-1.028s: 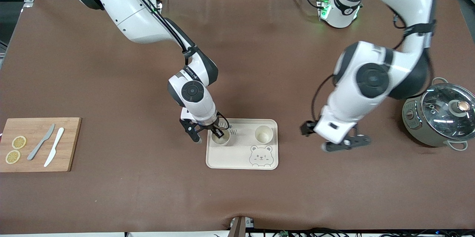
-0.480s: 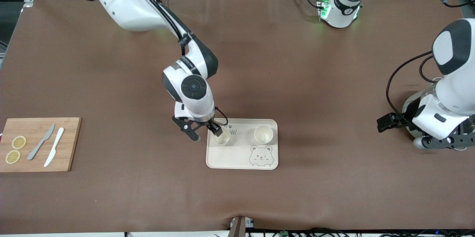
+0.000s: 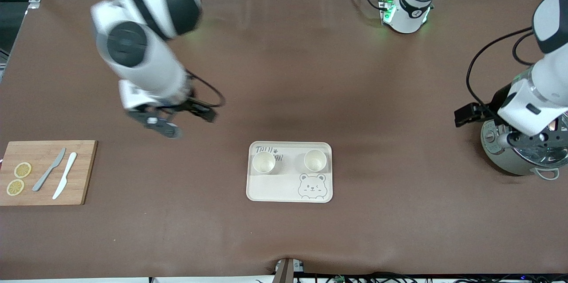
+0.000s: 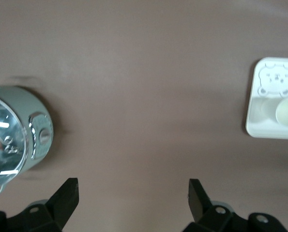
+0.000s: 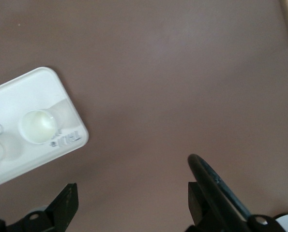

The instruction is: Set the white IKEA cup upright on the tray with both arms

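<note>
Both cups (image 3: 264, 162) upright on the tray (image 3: 289, 192).
I've pulled the right gripper (image 3: 179, 119) away, jaws wide and empty; the left gripper (image 4: 133, 203) is still rising, spread, beside the pot (image 3: 526, 159), seemingly done.

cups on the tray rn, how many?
2, both upright on the tray, side by side: one cup toward the right arm's end, the other cup toward the left arm's end. None look hidden.
</note>
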